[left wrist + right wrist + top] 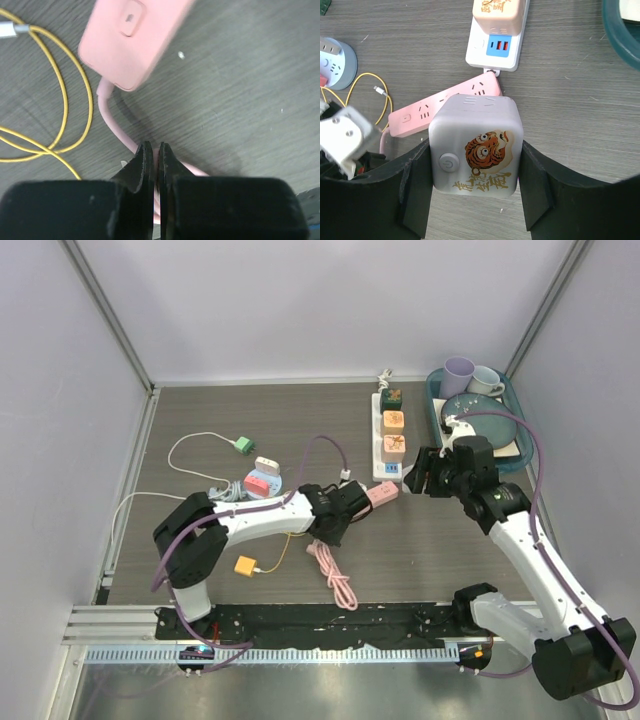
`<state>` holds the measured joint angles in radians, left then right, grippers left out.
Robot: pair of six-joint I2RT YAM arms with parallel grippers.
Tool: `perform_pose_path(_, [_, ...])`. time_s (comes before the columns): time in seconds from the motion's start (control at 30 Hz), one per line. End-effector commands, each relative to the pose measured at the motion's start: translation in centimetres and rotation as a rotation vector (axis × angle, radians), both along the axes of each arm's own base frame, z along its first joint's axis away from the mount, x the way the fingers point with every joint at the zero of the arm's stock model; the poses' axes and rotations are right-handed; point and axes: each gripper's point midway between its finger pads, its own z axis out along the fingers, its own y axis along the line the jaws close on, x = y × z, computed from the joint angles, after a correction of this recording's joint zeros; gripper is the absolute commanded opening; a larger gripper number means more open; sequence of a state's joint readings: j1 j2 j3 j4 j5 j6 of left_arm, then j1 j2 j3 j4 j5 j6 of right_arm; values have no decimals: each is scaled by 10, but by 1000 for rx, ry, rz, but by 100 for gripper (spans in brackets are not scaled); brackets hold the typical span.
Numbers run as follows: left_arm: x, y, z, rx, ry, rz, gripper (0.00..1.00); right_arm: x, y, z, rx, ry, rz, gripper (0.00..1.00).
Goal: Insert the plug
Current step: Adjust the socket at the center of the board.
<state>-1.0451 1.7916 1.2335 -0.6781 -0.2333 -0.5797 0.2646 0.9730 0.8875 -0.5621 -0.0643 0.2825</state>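
Observation:
My right gripper (475, 152) is shut on a white cube plug with a tiger picture (476, 150) and holds it high above the table. In the top view the right gripper (418, 476) is beside the near end of the white power strip (390, 440). The pink strip (382, 493) lies slanted in front of it. My left gripper (350, 503) is shut on the pink strip's cable (107, 112), close behind the strip's end (132, 40).
The white strip (492, 50) carries several cube adapters. A teal tray (434, 400) with cups and a plate stands at the back right. A round blue socket (262, 483), a green plug (243, 445), an orange plug (245, 565) with yellow cable (62, 95) and a pink cable bundle (335, 578) lie to the left.

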Motion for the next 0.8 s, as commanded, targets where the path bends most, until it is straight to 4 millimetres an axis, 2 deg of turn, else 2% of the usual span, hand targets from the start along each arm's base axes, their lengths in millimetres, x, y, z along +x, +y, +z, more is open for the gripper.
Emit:
perform_pose_path(0.0, [-6, -5, 39, 19, -34, -349, 0, 8, -9, 20, -23, -102, -36, 1])
perform_pose_path(0.13, [-25, -7, 46, 16, 12, -542, 0, 7, -18, 22, -49, -115, -72, 1])
perform_pose_path(0.3, [-40, -9, 57, 9, -45, -754, 0, 7, -24, 20, -69, -114, -97, 1])
perform_pose_path(0.4, [-63, -20, 68, -70, -26, -887, 0, 8, -24, 19, -71, -111, -101, 1])
perform_pose_path(0.43, [-76, -24, 70, -69, -27, -935, 0, 7, -25, 20, -72, -113, -102, 1])
perform_pose_path(0.53, [-96, -21, 60, -9, -22, -1034, 0, 7, -25, 17, -76, -105, -100, 1])
perform_pose_path(0.57, [-99, -16, 53, 12, -11, -1041, 0, 8, -24, 17, -74, -104, -97, 1])
perform_pose_path(0.67, [-85, -5, 47, 74, -71, -1012, 0, 8, -20, 15, -67, -95, -78, 1])
perform_pose_path(0.73, [-62, -2, 54, 98, -163, -975, 2, 8, -19, 14, -68, -91, -69, 1])
perform_pose_path(0.77, [-55, 4, 50, 112, -173, -964, 5, 7, -18, 14, -67, -93, -64, 1])
